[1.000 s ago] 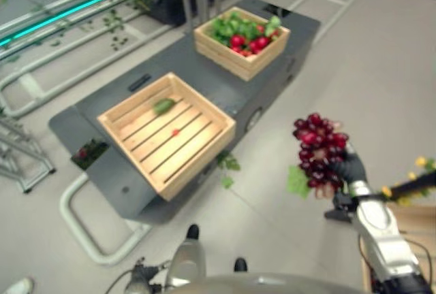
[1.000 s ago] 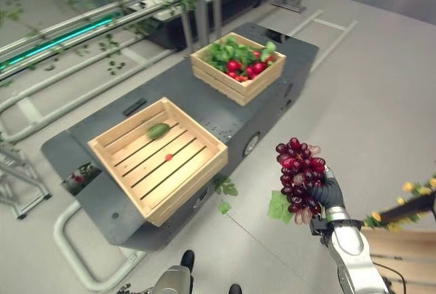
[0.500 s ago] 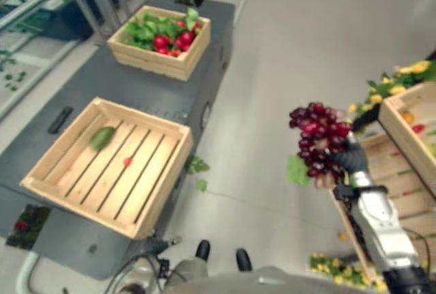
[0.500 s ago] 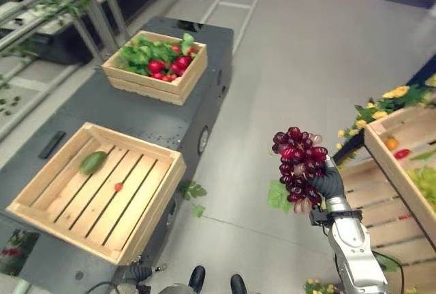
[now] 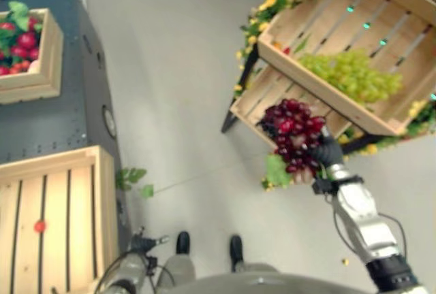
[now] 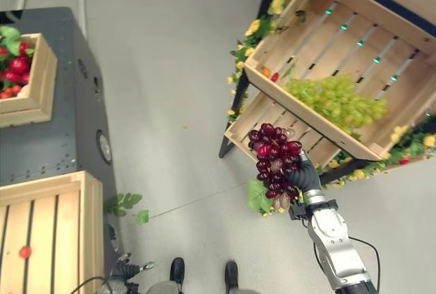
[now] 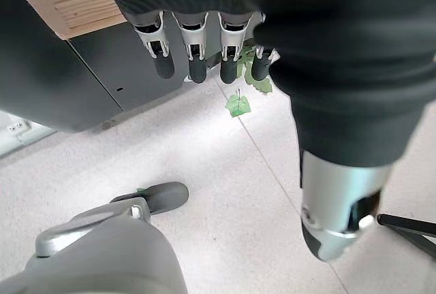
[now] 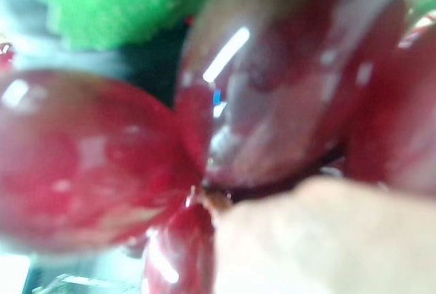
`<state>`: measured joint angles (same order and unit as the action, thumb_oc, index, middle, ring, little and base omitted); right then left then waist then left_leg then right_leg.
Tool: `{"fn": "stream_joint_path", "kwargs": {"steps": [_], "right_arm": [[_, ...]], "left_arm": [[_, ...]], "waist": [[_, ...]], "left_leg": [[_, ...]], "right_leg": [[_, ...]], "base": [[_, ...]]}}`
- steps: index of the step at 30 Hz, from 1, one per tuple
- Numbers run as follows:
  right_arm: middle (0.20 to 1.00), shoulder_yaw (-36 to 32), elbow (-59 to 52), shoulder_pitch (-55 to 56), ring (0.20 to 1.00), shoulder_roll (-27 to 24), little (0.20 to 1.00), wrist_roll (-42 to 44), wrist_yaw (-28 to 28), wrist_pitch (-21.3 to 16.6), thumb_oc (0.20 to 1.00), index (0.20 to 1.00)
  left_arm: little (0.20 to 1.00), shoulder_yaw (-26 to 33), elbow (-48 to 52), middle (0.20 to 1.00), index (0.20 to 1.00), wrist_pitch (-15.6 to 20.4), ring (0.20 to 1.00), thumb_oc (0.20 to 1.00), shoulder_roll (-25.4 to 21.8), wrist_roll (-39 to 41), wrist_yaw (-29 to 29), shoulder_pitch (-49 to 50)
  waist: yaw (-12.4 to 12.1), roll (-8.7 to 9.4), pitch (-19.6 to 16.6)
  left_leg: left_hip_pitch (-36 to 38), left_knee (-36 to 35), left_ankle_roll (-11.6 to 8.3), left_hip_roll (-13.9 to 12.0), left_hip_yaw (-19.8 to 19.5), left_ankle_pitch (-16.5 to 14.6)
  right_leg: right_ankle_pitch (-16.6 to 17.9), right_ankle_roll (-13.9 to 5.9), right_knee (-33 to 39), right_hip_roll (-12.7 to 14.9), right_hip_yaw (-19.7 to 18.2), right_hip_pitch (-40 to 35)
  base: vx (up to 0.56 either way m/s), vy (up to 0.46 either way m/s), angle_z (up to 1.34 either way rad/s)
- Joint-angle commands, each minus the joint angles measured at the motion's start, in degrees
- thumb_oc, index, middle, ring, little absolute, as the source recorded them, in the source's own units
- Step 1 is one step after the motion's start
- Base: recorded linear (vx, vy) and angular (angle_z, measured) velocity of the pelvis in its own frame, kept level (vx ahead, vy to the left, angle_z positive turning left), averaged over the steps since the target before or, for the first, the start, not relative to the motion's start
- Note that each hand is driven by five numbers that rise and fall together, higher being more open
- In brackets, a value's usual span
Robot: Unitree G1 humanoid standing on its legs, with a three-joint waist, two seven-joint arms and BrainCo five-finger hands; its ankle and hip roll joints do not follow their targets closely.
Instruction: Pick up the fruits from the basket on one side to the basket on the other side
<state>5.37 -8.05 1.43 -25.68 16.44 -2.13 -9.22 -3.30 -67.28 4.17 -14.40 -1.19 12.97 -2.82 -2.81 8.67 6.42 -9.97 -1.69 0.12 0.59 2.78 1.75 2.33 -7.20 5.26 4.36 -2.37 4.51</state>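
Note:
A bunch of dark red grapes with a green leaf is held up in the air, my right hand shut on it from below. It hangs in front of a tilted wooden crate on a stand, which holds green grapes. From the right wrist the red grapes show very close. At the left, a slatted wooden crate on the grey cart holds a small red fruit. My left hand hangs open above the floor beside the cart.
A second crate with red fruits and green leaves sits further along the cart. Under the tilted crate a lower wooden shelf crate sticks out, with yellow flowers and leaves round the stand. Loose leaves lie on the floor by the cart.
The camera has swung to the right: the cart's crates have slid to the left edge and the stand with green grapes has come into view. The red grapes stay in my right hand.

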Motion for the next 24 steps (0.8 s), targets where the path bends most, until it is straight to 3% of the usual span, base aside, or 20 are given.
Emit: {"fn": "stream_joint_path", "kwargs": {"steps": [1, 11, 24], "right_arm": [[0.2, -4.7, -6.0, -1.5, 0.2, -1.9, 0.2, 1.3, -0.2, -4.6, 0.2, 0.2], [0.2, -8.7, -13.5, 0.9, 0.2, -5.2, 0.2, 2.1, 2.1, -4.6, 0.2, 0.2], [0.2, -12.8, -21.5, 1.2, 0.2, -7.0, 0.2, 6.2, 4.4, -5.3, 0.2, 0.2]], "left_arm": [[1.0, -1.0, -2.7, 1.0, 1.0, 0.0, 1.0, 1.0, 0.9, 0.8, 1.1, -0.8], [1.0, -3.0, -1.6, 1.0, 1.0, -0.3, 1.0, 1.0, 2.9, 0.0, -0.5, 0.1], [1.0, -3.2, -2.3, 1.0, 1.0, -0.5, 1.0, 1.0, 3.3, -0.9, -1.8, 0.9]], "waist": [[0.2, -1.41, -2.0], [2.2, -3.47, -3.2], [3.3, -3.53, -5.3]], "left_leg": [[1.6, -0.9, 0.03, 0.2, -1.4, -3.6], [5.5, -2.5, -0.27, 0.4, -0.3, -4.8], [7.0, -2.8, -0.1, 0.2, 1.1, -5.9]], "right_leg": [[-1.3, -0.82, -1.0, -2.4, -1.4, 3.7], [-2.6, -0.66, -0.3, -3.0, -1.9, 1.1], [-3.1, -0.8, -0.3, -3.3, -4.1, 0.1]], "base": [[0.1, 0.058, 0.31], [0.06, 0.014, 0.03], [0.03, 0.012, -0.05]]}}
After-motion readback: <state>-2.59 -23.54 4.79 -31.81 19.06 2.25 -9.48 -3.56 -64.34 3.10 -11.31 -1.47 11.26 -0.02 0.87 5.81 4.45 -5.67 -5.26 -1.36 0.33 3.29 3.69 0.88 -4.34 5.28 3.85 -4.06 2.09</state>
